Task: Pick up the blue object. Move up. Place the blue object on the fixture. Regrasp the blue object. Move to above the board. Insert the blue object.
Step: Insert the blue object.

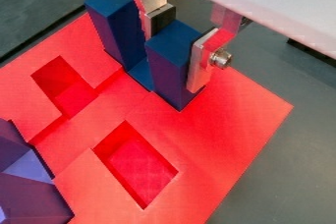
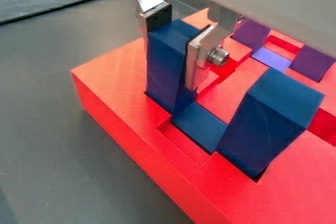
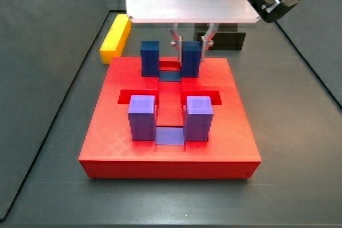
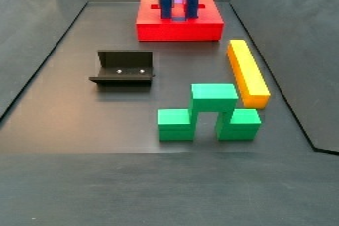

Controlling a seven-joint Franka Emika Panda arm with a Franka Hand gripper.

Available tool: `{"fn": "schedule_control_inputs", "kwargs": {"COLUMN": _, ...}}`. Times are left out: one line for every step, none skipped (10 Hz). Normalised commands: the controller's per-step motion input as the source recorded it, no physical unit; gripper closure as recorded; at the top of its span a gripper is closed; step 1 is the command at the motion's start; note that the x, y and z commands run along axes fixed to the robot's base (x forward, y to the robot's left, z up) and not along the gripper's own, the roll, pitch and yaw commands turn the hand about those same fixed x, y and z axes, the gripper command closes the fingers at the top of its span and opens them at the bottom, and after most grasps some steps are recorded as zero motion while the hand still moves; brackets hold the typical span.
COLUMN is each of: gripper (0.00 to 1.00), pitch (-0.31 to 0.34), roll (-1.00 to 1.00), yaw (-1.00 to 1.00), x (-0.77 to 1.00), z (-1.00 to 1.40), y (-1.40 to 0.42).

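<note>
Over the board [image 3: 168, 142], the hand [image 2: 182, 49] grips one prong of the blue object [image 2: 217, 115]. Insertion looks nearly done; release likely comes next.

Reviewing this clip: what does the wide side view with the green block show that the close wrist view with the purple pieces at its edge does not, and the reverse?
Only the side view shows the green block on the floor, apart from the board.

Only the wrist view shows up close the gripper closed on one upright prong of the blue object, whose bridge sits down in a slot, bracketed by silver fingers.

Both show the red board with the blue object standing on it under the gripper.
</note>
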Motion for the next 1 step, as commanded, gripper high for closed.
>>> {"fn": "schedule_control_inputs", "kwargs": {"gripper": 1.00, "pitch": 0.019, "roll": 0.00, "yaw": -0.04, "x": -0.10, "z": -0.30, "y": -0.28}}
